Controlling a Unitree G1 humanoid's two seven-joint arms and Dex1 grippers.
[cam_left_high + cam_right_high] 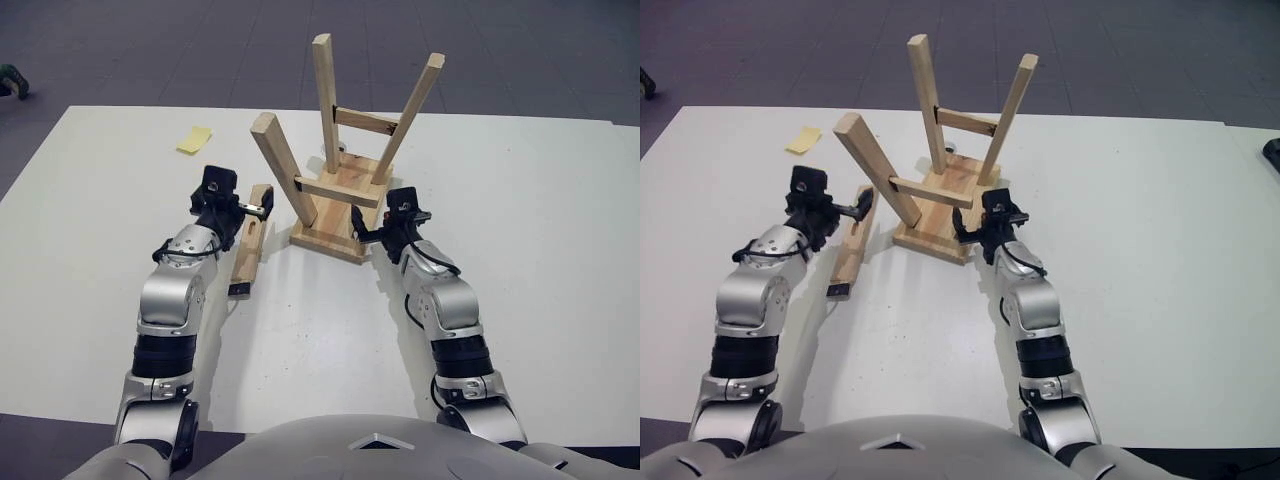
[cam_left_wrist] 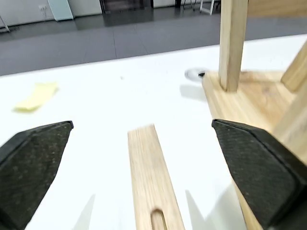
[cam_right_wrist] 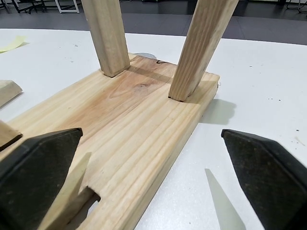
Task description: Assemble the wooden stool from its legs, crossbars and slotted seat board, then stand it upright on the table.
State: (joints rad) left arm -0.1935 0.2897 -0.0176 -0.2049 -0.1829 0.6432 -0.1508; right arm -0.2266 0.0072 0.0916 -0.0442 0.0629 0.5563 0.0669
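Now the white table (image 1: 540,260), grey floor (image 1: 150,50) beyond, bears the stool (image 1: 338,192); left claw (image 2: 143,143) and right claw (image 3: 151,163) gape apart

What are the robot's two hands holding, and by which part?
Nothing. The left gripper is open above the loose leg; the right gripper is open at the seat board.

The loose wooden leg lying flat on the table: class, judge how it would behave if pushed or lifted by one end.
The loose leg looks like solid squared timber, so probably stiff, and likelier to slide than roll. Lying flat on the table, it seems unlikely to tip. Gripped at one end, its length might make it pivot downward.
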